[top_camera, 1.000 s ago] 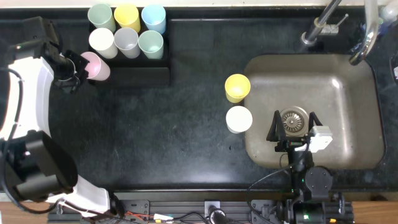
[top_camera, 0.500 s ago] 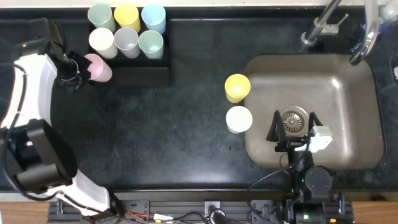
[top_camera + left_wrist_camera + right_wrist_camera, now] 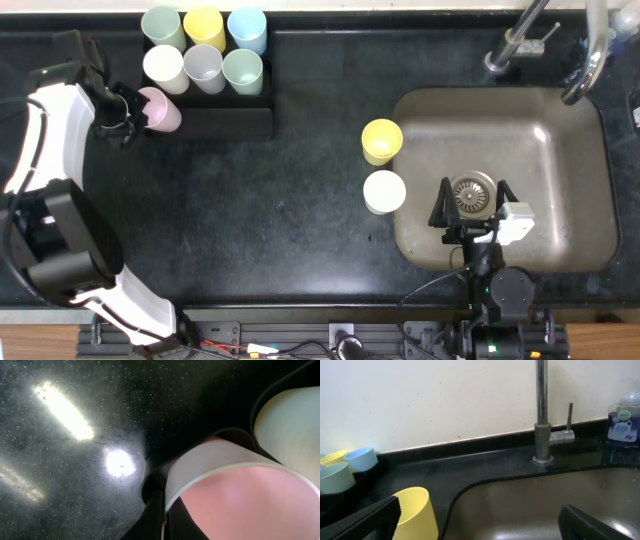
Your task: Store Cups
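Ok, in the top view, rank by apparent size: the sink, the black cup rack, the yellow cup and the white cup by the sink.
Sink largest; black cup rack next; yellow cup and white cup look alike, so unranked.

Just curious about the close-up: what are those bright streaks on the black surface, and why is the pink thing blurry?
Left wrist view: the streaks and spot are probably overhead lights glaring off the glossy countertop; the pink cup sits too near the lens to focus. Top view: even light, soft sheen in the sink.
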Motion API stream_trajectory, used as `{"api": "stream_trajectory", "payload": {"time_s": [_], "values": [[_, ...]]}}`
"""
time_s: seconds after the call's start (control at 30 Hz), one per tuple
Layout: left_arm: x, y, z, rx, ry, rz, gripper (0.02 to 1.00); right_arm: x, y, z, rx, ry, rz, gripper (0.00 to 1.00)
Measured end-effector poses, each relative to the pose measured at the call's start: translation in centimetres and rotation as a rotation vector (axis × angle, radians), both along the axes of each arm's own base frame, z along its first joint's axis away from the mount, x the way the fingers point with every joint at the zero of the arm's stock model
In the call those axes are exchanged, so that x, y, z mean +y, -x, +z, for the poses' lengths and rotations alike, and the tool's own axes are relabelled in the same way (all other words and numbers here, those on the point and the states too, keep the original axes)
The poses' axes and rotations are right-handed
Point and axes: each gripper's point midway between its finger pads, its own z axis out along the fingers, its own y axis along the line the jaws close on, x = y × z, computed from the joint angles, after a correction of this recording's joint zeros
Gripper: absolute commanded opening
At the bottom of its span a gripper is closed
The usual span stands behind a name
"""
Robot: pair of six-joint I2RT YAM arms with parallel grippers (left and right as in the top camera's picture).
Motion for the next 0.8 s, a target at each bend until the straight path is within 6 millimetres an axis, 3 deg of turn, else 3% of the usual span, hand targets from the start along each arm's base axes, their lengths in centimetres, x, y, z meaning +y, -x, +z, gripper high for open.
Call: {"api": "stream_trajectory", "payload": {"time_s": [0.03, 0.07, 0.1, 0.13, 0.5, 0.6, 0.7, 0.8], "values": [[0.0, -0.1, 0.0, -0.001, -0.002, -0.002, 0.338, 0.0, 0.0, 0.0, 0.000, 0.000, 0.000, 0.998], [0.0, -0.1, 0.0, -0.002, -0.004, -0.004, 0.763, 0.0, 0.0, 0.0, 0.000, 0.000, 0.001, 0.998], [0.0, -0.2, 0.0, -0.007, -0.005, -0.002, 0.961, 0.0, 0.0, 0.0, 0.000, 0.000, 0.000, 0.998], [0.0, -0.4, 0.0, -0.012, -0.006, -0.002, 0.998, 0.0, 0.0, 0.0, 0.000, 0.000, 0.000, 0.998], [0.0, -0.4, 0.4, -0.022, -0.008, 0.000, 1.000, 0.0, 0.0, 0.0, 0.000, -0.001, 0.000, 0.998], [-0.5, -0.6, 2.6, -0.076, -0.026, -0.026, 0.998, 0.0, 0.0, 0.0, 0.001, 0.000, 0.000, 0.998], [-2.3, -1.1, 6.4, -0.171, -0.061, -0.110, 1.000, 0.0, 0.0, 0.0, 0.000, 0.000, 0.000, 0.996], [-6.4, -2.7, 12.0, -0.315, -0.114, -0.281, 1.000, 0.0, 0.0, 0.0, 0.000, 0.000, 0.000, 0.998]]}}
